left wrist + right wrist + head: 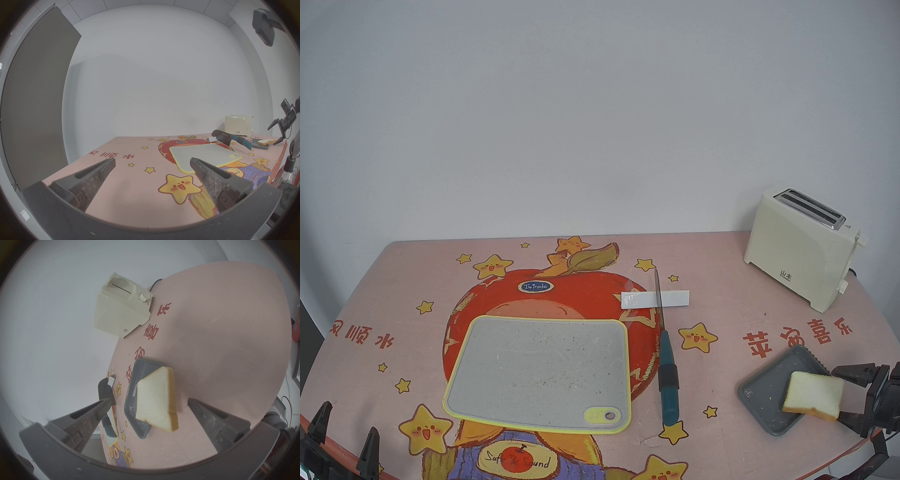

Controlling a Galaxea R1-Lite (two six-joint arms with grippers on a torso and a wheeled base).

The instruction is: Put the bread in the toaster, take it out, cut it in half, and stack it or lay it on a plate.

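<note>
- Bread (814,394) lies half on plate (765,387), overhanging its edge.
- Right claw (845,396) spread, just beside plate, facing overhang.
- Left claw (152,160) spread, well apart from plate.
- Best: pinch overhanging crust gently, lift level.

Our left claw (345,431) sits low at the near left, its two dark fingers (93,175) pointing straight ahead and spread wide apart. Over on the right, our right claw (853,397) points in from the side, rolled so one finger lies beyond the other, tips aimed toward our left. Those fingers (84,418) gape wide as well.
</note>
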